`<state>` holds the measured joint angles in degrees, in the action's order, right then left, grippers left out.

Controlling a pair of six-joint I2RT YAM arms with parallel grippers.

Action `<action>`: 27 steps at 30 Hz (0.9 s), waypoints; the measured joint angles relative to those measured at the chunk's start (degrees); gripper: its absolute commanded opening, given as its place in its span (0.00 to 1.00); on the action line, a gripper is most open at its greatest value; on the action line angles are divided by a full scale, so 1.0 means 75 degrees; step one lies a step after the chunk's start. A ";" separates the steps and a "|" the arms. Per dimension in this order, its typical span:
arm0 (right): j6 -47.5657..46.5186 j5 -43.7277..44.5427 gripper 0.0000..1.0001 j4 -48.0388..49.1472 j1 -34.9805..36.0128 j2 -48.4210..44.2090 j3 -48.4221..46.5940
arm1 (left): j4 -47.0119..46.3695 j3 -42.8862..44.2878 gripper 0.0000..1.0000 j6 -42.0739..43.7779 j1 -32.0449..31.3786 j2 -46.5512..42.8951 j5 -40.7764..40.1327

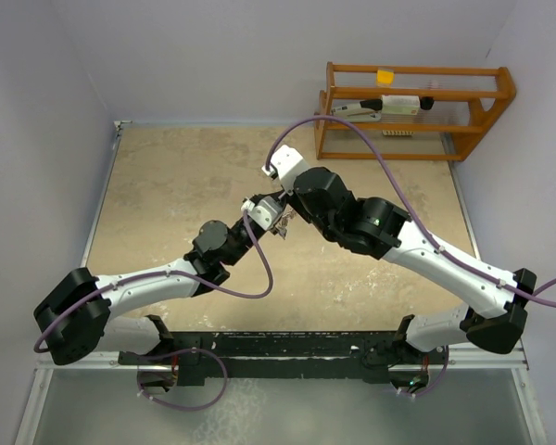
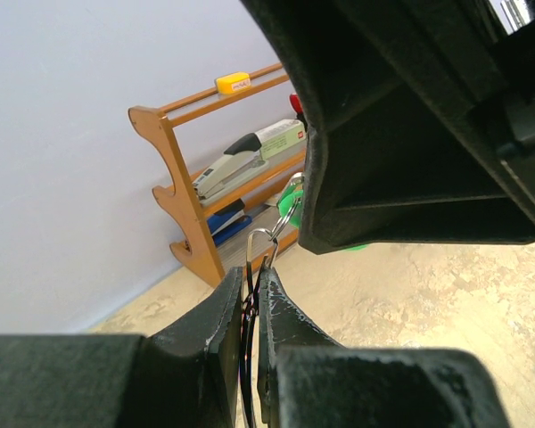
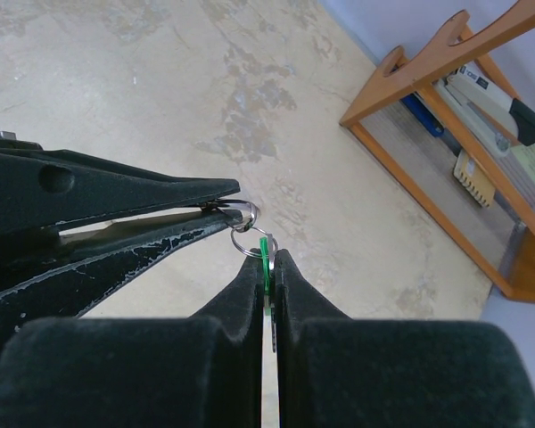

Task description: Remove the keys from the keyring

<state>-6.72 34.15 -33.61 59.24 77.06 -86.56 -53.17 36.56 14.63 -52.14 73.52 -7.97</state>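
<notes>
Seen from the right wrist, the keyring [image 3: 242,230] hung in the air over the desk [image 3: 116,71], at 11 o'clock just past the right fingers [image 3: 241,299], which were pinched shut on the green key [image 3: 266,252] pointing to 12, while the left fingers [image 3: 160,192] pointed in from 9 o'clock, pinched shut on the ring's other side.

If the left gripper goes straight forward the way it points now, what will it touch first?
Probably the right gripper: its black body sits just beyond the closed tips of the left gripper and the keyring. Depth is unclear.
</notes>
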 measured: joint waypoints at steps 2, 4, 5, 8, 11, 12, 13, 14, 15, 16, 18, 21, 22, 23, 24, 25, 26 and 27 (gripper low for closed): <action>-0.0102 0.0090 0.00 0.0038 0.0000 -0.0009 0.0000 | -0.0009 0.0000 0.00 -0.0003 0.0000 -0.0006 0.0035; -0.0201 0.0146 0.00 0.0079 0.0012 -0.0029 0.0000 | -0.0015 -0.0003 0.00 -0.0003 0.0000 -0.0038 0.0067; -0.0251 0.0169 0.00 0.0108 0.0017 -0.0044 0.0000 | -0.0009 -0.0003 0.00 -0.0006 0.0000 -0.0070 0.0093; -0.0388 0.0233 0.00 0.0137 0.0058 -0.0073 -0.0082 | 0.0006 -0.0006 0.00 -0.0006 0.0000 -0.0184 0.0175; -0.0484 0.0274 0.00 0.0160 0.0093 -0.0085 -0.0163 | 0.0029 -0.0006 0.00 -0.0006 0.0000 -0.0277 0.0256; -0.0516 0.0289 0.00 0.0163 0.0105 -0.0085 -0.0181 | 0.0055 -0.0006 0.00 -0.0006 0.0000 -0.0309 0.0283; -0.0545 0.0294 0.00 0.0160 0.0114 -0.0085 -0.0195 | 0.0079 -0.0006 0.00 -0.0006 0.0000 -0.0329 0.0306; -0.0565 0.0300 0.00 0.0166 0.0117 -0.0085 -0.0204 | 0.0102 -0.0006 0.00 -0.0006 0.0003 -0.0356 0.0329; -0.0580 0.0300 0.00 0.0163 0.0117 -0.0085 -0.0213 | 0.0134 -0.0006 0.00 -0.0006 0.0006 -0.0379 0.0353; -0.0589 0.0297 0.00 0.0163 0.0117 -0.0085 -0.0213 | 0.0160 -0.0009 0.00 -0.0009 0.0015 -0.0399 0.0385; -0.0589 0.0291 0.00 0.0160 0.0117 -0.0085 -0.0213 | 0.0207 -0.0017 0.00 -0.0009 0.0044 -0.0434 0.0449; -0.0589 0.0289 0.00 0.0160 0.0125 -0.0085 -0.0213 | 0.0224 -0.0047 0.00 -0.0012 0.0052 -0.0478 0.0519; -0.0589 0.0289 0.00 0.0157 0.0137 -0.0085 -0.0213 | 0.0239 -0.0058 0.00 -0.0009 0.0052 -0.0493 0.0542; -0.0589 0.0289 0.00 0.0152 0.0143 -0.0085 -0.0213 | 0.0262 -0.0061 0.00 -0.0009 0.0058 -0.0507 0.0562; -0.0589 0.0289 0.00 0.0149 0.0149 -0.0085 -0.0213 | 0.0271 -0.0061 0.00 -0.0012 0.0064 -0.0513 0.0580; -0.0589 0.0289 0.00 0.0143 0.0149 -0.0085 -0.0216 | 0.0283 -0.0061 0.00 -0.0012 0.0076 -0.0519 0.0612; -0.0586 0.0283 0.00 0.0140 0.0149 -0.0085 -0.0216 | 0.0291 -0.0061 0.00 -0.0015 0.0087 -0.0522 0.0632; -0.0586 0.0280 0.00 0.0128 0.0149 -0.0085 -0.0216 | 0.0300 -0.0061 0.00 -0.0017 0.0090 -0.0522 0.0647</action>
<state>-11.11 36.25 -32.64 60.36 76.42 -88.18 -50.92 36.10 14.50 -51.46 69.60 -3.11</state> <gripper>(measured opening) 0.023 0.058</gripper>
